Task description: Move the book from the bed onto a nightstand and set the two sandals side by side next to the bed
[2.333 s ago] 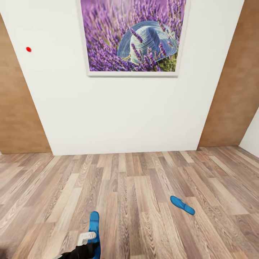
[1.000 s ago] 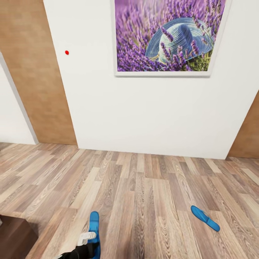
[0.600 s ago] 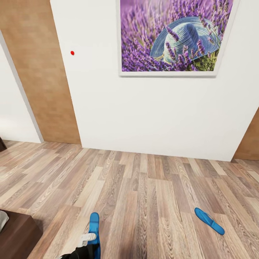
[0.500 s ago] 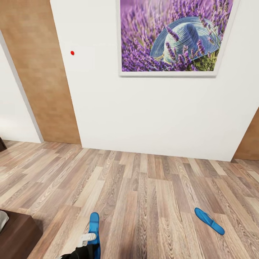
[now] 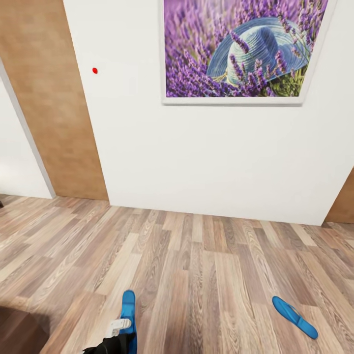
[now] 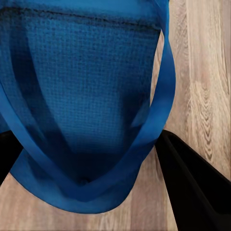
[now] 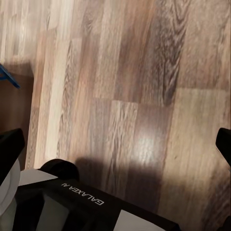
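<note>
- The left end effector [image 5: 119, 328] is clamped on one blue sandal [image 5: 129, 309], held out in front of the robot over the wood floor [image 5: 196, 265]. It's carried that way so it can be set down by the bed, I'd guess.
- In the left wrist view the carried sandal [image 6: 86, 106] sits between the dark fingers [image 6: 192, 187], strap side facing the camera, so the grip looks solid.
- The other sandal [image 5: 295, 317] lies flat on the floor near the right edge of the head view, well apart from the carried one and away from the wall [image 5: 206, 157] with the lavender picture [image 5: 241, 49].
- For the right end effector, the right wrist view only catches dark finger tips at the frame edges with bare floor between, so it looks spread open and empty.
- A dark-brown corner [image 5: 14, 334], probably the bed, peeks in at lower left, so the drop spot is likely that way.
</note>
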`<state>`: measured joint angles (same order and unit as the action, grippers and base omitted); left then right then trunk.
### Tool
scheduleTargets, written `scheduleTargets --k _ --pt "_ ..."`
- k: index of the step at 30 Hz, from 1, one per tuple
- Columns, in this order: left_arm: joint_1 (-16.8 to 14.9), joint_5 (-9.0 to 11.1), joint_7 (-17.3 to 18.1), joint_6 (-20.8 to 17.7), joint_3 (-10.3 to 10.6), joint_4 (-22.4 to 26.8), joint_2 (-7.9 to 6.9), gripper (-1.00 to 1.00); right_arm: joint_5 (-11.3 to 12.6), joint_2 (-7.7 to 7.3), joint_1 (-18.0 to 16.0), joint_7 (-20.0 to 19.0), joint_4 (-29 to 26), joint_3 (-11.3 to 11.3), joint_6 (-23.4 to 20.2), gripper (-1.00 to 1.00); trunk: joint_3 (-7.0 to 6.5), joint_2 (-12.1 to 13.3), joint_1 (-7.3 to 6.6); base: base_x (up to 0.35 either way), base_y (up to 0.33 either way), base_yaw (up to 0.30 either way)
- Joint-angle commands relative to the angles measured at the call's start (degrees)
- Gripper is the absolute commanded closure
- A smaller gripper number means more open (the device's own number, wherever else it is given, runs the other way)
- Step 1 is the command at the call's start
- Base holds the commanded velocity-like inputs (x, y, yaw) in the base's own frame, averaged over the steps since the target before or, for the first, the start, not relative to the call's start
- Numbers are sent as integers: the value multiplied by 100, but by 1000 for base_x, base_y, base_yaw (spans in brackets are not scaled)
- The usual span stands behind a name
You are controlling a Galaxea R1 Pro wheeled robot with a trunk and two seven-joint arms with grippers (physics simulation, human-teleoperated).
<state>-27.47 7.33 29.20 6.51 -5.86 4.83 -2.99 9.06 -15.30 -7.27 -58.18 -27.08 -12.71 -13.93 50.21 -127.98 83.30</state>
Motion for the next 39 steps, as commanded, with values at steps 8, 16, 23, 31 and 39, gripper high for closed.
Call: scheduleTargets --k 8,16,23,31,39 --pt "-4 15 36 -1 -49 -8 -1 100 35 0 -3 -18 1 -4 -57 -100 6 -2 2 317 75 0" --pt "-4 14 33 -1 -47 -8 0 100 35 0 -3 -18 1 -7 -57 -100 6 -2 2 317 100 0" --pt "-4 17 33 -1 -46 -15 0 100 35 0 -3 -18 1 -6 -57 -100 6 -2 2 294 68 0" --pt "-4 18 33 -1 -46 -17 0 100 35 0 -3 -18 1 -4 -57 -100 6 -2 2 318 5 0" --pt "-4 16 33 -1 -46 -17 0 100 35 0 -3 -18 1 -3 -57 -100 6 -2 2 332 0 0"
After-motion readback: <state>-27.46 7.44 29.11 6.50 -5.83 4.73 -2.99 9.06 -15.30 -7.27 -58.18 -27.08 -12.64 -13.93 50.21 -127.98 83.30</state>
